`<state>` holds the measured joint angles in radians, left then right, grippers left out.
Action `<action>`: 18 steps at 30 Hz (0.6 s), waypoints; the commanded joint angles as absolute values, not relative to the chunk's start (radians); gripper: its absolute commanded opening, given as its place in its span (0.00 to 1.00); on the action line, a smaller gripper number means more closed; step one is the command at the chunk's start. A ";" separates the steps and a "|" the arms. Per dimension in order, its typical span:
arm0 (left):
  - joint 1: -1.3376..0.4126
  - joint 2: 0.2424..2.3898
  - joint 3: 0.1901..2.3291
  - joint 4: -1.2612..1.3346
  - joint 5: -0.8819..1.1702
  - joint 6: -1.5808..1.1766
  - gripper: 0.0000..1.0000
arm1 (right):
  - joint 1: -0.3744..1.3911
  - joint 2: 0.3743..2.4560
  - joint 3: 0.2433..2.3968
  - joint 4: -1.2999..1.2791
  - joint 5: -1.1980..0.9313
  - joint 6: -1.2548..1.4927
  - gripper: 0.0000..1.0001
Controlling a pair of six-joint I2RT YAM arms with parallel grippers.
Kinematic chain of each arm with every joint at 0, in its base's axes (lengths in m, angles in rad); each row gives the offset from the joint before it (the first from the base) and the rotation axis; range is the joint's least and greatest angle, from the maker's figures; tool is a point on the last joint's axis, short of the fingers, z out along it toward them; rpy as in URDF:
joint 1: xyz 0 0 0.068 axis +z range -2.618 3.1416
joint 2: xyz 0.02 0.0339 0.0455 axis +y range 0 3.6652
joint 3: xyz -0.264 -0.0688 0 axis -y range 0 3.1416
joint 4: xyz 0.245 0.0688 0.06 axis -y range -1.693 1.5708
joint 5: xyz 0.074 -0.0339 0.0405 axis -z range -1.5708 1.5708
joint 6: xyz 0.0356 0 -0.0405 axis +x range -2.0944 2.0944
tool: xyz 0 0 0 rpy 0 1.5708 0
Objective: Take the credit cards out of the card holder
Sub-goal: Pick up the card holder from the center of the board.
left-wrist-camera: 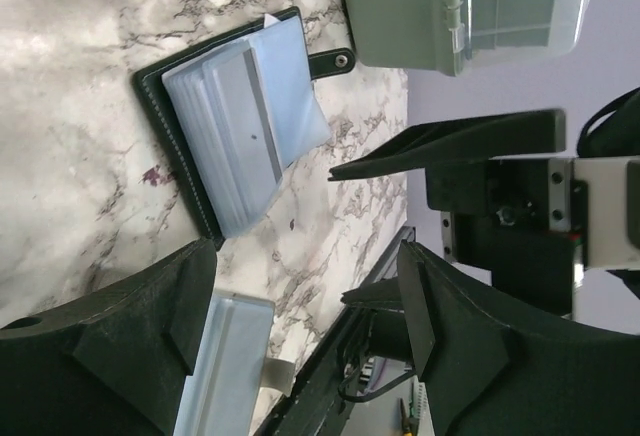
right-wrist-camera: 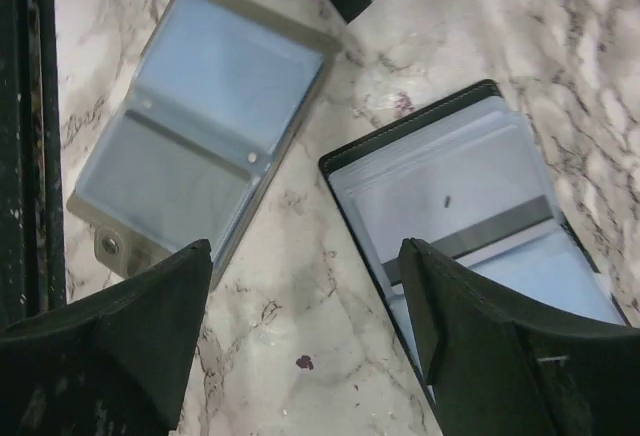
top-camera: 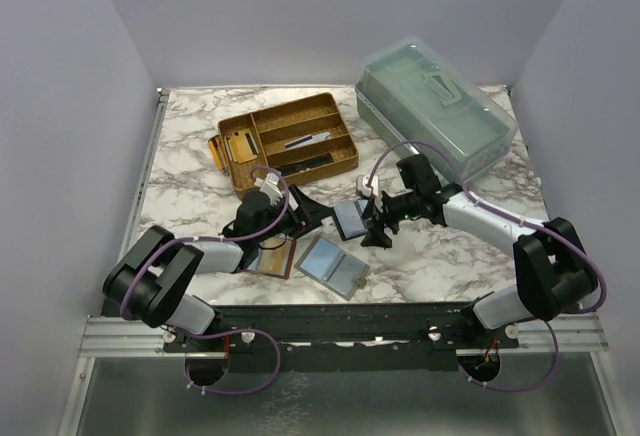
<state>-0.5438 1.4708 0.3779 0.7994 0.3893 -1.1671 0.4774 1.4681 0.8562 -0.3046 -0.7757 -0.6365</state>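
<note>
The black card holder (top-camera: pixel 350 218) lies open on the marble between my two grippers. In the left wrist view the card holder (left-wrist-camera: pixel 180 156) shows its strap tab and blue-grey pockets. Pale silvery credit cards (left-wrist-camera: pixel 240 121), one with a dark stripe, sit in the pockets. The right wrist view shows the holder (right-wrist-camera: pixel 440 171) and the striped card (right-wrist-camera: pixel 470 231) at right. My left gripper (top-camera: pixel 308 213) (left-wrist-camera: pixel 305 326) is open and empty, just left of the holder. My right gripper (top-camera: pixel 375 224) (right-wrist-camera: pixel 305 336) is open and empty, above bare marble beside the holder's edge.
A grey-outside holder (top-camera: pixel 333 266) (right-wrist-camera: pixel 200 126) lies open near the front. A brown holder (top-camera: pixel 272 256) lies under the left arm. A wooden tray (top-camera: pixel 288 141) holding gold cards stands at the back. A clear green lidded box (top-camera: pixel 435 106) stands at back right.
</note>
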 commanded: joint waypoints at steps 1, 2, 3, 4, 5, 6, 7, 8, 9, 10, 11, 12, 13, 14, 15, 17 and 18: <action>-0.548 1.406 0.314 0.809 0.333 -1.168 0.79 | 0.483 1.459 0.797 -0.228 -0.878 -0.968 0.83; -0.548 1.396 0.304 0.808 0.329 -1.167 0.79 | 0.483 1.472 0.796 -0.234 -0.873 -1.033 0.84; -0.547 1.387 0.293 0.807 0.326 -1.167 0.79 | 0.483 1.485 0.793 -0.230 -0.867 -1.079 0.84; -0.548 1.382 0.285 0.806 0.324 -1.167 0.79 | 0.483 1.495 0.786 -0.210 -0.862 -1.113 0.84; -0.548 1.378 0.279 0.805 0.324 -1.167 0.79 | 0.484 1.504 0.775 -0.180 -0.859 -1.137 0.84; -0.548 1.375 0.275 0.805 0.326 -1.167 0.79 | 0.487 1.511 0.768 -0.152 -0.853 -1.155 0.84; -0.548 1.374 0.273 0.805 0.329 -1.169 0.79 | 0.495 1.518 0.758 -0.121 -0.839 -1.166 0.84; -0.548 1.371 0.272 0.806 0.330 -1.168 0.79 | 0.503 1.528 0.751 -0.087 -0.817 -1.167 0.84; -0.548 1.369 0.271 0.806 0.330 -1.167 0.79 | 0.515 1.539 0.749 -0.064 -0.792 -1.168 0.83; -0.548 1.366 0.269 0.806 0.328 -1.165 0.79 | 0.525 1.554 0.749 -0.050 -0.769 -1.169 0.83; -0.548 1.361 0.268 0.807 0.324 -1.163 0.79 | 0.534 1.568 0.752 -0.047 -0.746 -1.170 0.82; -0.548 1.356 0.267 0.807 0.320 -1.161 0.79 | 0.541 1.581 0.755 -0.045 -0.730 -1.170 0.82; -0.548 1.350 0.267 0.806 0.318 -1.158 0.79 | 0.546 1.590 0.755 -0.039 -0.716 -1.169 0.81; -0.548 1.346 0.266 0.805 0.317 -1.157 0.79 | 0.550 1.596 0.747 -0.029 -0.706 -1.167 0.81; -0.548 1.343 0.265 0.806 0.317 -1.157 0.79 | 0.552 1.600 0.737 -0.013 -0.694 -1.164 0.80; -0.548 1.339 0.263 0.806 0.319 -1.157 0.79 | 0.554 1.611 0.724 -0.010 -0.673 -1.163 0.78; -0.548 1.338 0.260 0.806 0.319 -1.157 0.79 | 0.554 1.615 0.720 -0.009 -0.664 -1.164 0.76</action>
